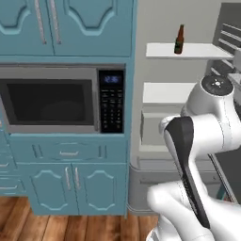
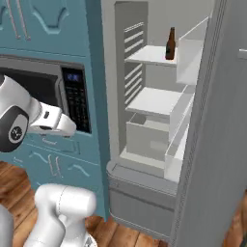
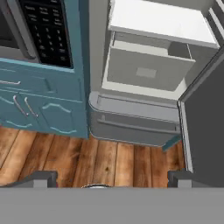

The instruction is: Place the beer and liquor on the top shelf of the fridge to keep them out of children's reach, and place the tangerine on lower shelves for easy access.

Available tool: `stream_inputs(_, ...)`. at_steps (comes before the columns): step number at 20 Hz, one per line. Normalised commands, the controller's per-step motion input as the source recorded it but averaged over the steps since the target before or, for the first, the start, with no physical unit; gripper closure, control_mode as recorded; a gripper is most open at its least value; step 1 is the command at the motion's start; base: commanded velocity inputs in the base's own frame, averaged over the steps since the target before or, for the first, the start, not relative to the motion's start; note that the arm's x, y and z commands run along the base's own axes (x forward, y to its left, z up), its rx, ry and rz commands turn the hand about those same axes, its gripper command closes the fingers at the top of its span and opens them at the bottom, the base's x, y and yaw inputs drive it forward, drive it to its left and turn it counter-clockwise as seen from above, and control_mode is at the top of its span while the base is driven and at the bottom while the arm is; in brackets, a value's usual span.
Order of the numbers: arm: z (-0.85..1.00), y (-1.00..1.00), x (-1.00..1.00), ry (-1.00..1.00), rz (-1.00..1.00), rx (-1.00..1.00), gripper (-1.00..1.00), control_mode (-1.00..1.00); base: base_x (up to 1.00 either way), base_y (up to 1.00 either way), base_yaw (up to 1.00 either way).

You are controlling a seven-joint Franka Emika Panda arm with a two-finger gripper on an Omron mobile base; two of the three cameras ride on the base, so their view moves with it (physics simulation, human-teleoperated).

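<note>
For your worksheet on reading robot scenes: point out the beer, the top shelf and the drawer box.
beer (image 2: 171, 44), right base view, bottle body.
top shelf (image 1: 197, 51), left base view, bare slab right of the bottle.
drawer box (image 3: 146, 72), hand view, front face.

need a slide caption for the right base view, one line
Open fridge with the beer upright on the top shelf, lower shelves bare, white arm beside the microwave.
</note>
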Motion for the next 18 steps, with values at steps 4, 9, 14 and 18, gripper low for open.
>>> stream_inputs(4,0.00,0.00,0.00,0.00,0.00,0.00,-1.00,1.00,-0.18,1.00,0.47)
stream_inputs(9,0.00,0.00,0.00,0.00,0.00,0.00,-1.00,1.00,0.11,1.00,0.42)
stream_inputs(14,0.00,0.00,0.00,0.00,0.00,0.00,-1.00,1.00,0.65,0.99,0.31)
stream_inputs(18,0.00,0.00,0.00,0.00,0.00,0.00,-1.00,1.00,0.93,0.79,0.17)
